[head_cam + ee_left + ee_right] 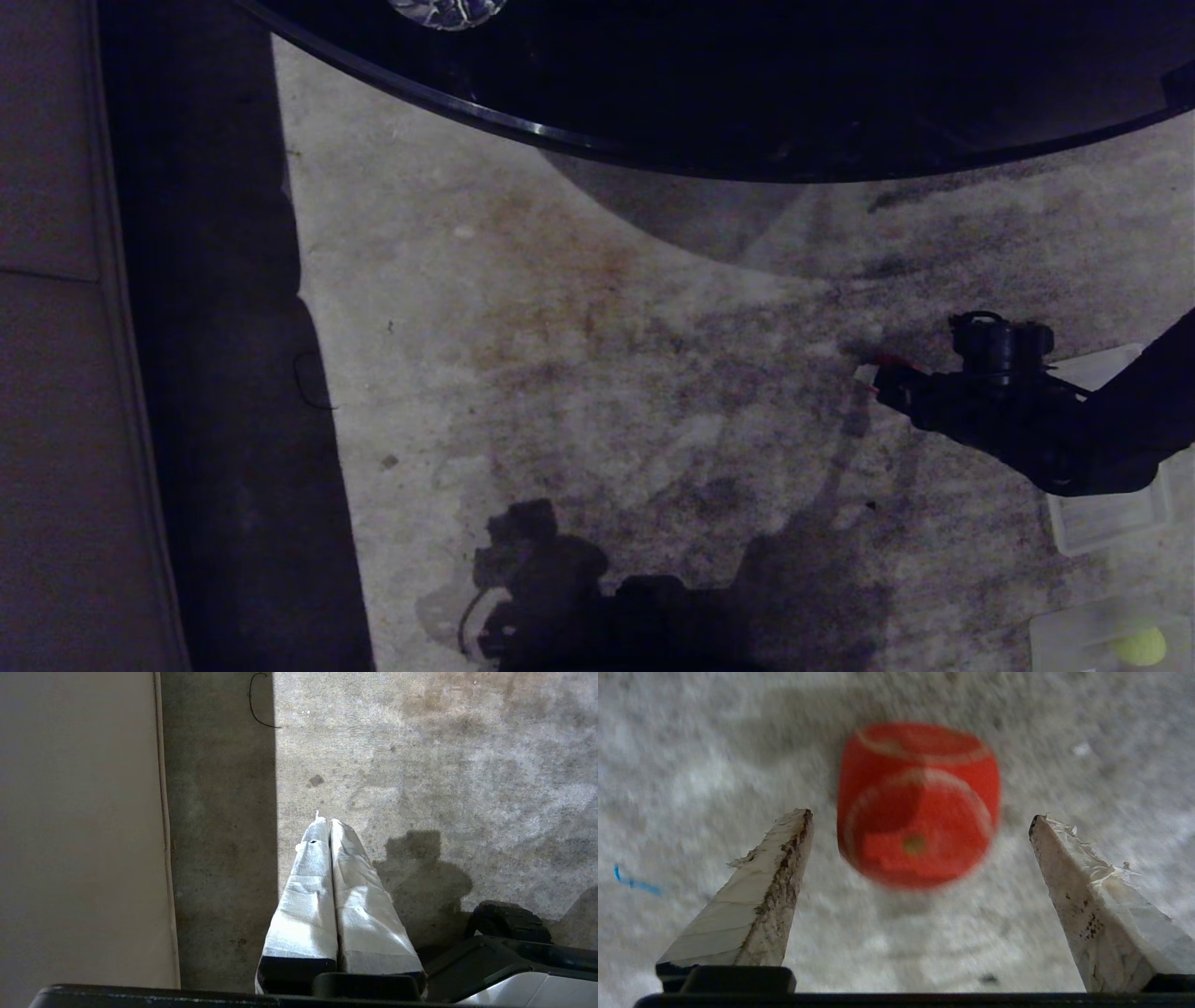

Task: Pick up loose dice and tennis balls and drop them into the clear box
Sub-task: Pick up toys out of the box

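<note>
One red die just ahead of the wide-open right end effector, waiting to be reached and squeezed.

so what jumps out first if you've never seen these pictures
The rounded red die on the pale stained carpet, framed by the right gripper with its taped fingers spread wide either side. Next, the glossy black round table at the far edge, and a fuzzy yellow-green tennis ball by the robot's right.
</note>
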`<state>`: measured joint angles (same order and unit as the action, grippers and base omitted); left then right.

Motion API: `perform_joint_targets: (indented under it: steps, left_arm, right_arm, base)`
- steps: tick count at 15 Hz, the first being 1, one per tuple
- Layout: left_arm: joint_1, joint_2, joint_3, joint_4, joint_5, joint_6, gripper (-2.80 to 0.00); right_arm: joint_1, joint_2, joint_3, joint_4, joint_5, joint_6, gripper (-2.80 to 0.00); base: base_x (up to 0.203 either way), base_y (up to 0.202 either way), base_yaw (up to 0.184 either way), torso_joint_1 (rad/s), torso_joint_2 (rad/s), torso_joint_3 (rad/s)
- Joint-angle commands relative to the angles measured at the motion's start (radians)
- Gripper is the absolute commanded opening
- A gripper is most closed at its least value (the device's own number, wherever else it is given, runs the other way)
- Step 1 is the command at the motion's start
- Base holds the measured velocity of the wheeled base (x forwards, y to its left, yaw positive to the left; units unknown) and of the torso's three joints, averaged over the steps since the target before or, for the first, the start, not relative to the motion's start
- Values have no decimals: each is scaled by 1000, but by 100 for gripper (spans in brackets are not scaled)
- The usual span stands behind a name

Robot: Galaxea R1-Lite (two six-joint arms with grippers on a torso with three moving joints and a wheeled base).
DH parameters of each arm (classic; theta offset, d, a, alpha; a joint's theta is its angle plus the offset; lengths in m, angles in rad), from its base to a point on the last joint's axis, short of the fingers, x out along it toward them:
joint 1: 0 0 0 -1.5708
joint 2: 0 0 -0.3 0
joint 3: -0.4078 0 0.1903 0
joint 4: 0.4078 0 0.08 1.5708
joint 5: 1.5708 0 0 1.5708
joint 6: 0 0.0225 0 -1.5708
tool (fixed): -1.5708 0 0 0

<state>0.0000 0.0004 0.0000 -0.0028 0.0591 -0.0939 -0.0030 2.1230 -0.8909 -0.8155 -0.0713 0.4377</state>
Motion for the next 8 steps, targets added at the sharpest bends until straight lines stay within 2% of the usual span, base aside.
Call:
perform_joint_targets:
  steps: [1,3,4,7,8]
  left_arm:
    - [0,1,2,0,0,-1,-280]
    - [0,1,2,0,1,-1,-280]
    - [0,0,2,0,0,-1,-280]
    - [0,1,2,-1,1,-1,-280]
    - [0,0,2,0,1,-1,-280]
  right_arm:
    - [5,42,-17,-63,1,3,0]
    - [6,60,-17,-117,-2,0,0]
    - [6,63,-17,-119,-2,-5,-280]
    - [8,58,-13,-119,-7,-20,-280]
    - [9,47,-4,-119,-36,-42,-280]
  base:
    - [0,0,0,0,0,0]
    - [0,0,0,0,0,0]
    - [0,0,0,0,0,0]
    - [0,0,0,0,0,0]
    - [0,0,0,0,0,0]
